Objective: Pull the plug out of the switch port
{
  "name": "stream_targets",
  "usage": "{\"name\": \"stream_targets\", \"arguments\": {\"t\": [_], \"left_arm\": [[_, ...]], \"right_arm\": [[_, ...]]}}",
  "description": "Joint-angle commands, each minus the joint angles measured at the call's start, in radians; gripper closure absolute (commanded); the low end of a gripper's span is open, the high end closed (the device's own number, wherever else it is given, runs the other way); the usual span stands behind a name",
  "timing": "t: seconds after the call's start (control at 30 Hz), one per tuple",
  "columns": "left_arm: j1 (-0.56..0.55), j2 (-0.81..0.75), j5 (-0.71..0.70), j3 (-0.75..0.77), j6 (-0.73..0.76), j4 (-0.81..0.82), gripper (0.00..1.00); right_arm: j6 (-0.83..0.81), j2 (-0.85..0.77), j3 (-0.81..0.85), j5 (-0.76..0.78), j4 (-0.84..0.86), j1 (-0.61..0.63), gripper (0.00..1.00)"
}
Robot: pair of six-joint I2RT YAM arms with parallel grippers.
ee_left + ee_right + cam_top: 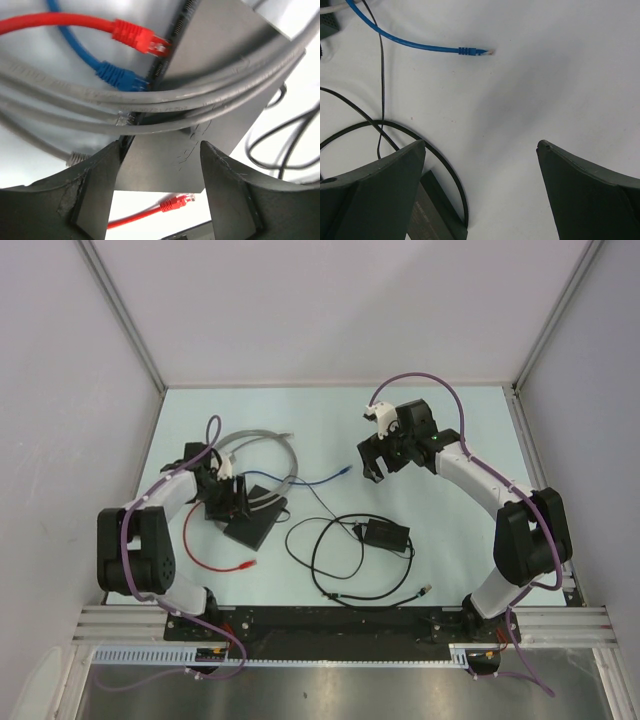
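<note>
Left tool (160, 147): the jaws stand partly apart and straddle the near end of the network switch (210, 55), a flat black box. The box fills the gap between the two fingers (95, 195); whether the pads press on it cannot be told. Just beyond the fingertips a bundle of grey cables (200, 95) crosses the switch. Past the bundle, along the port edge (175, 30) of the switch, a red plug (142, 40) and a blue plug (120, 77) each sit in a socket, side by side. A loose red connector (177, 202) lies on the surface below the box.

In the top view the left arm is folded, with its elbow out to the left and its forearm reaching forward and inward, so that the left tool (222, 495) meets the switch (255, 525) at the left centre of the pale surface (450, 440).

Right tool (481, 145): the jaws are spread wide and hold nothing, pointing down at bare surface. Ahead of it lies the free end of a blue cable (475, 51); beside its left finger a black cable loop (445, 165) curves past the corner of a small black box (432, 215). From above, the right arm bends at an elbow far to the right, its forearm angled forward and inward, with the right tool (378, 458) well apart from the switch and beyond the small black box (385, 533).
</note>
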Motion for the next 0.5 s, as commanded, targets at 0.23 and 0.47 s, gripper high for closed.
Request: {"name": "stream_targets", "arguments": {"t": [0.23,0.47], "left_arm": [[-0.123,0.173,0.298,0.146,0.039,-0.035,0.37],[-0.214,0.317,0.352,0.323,0.096,-0.065,0.40]], "right_arm": [[-0.012,-0.008,0.005,-0.001,0.012,-0.004,0.00],[-0.023,-0.003,0.005,0.005,0.003,-0.006,0.00]]}}
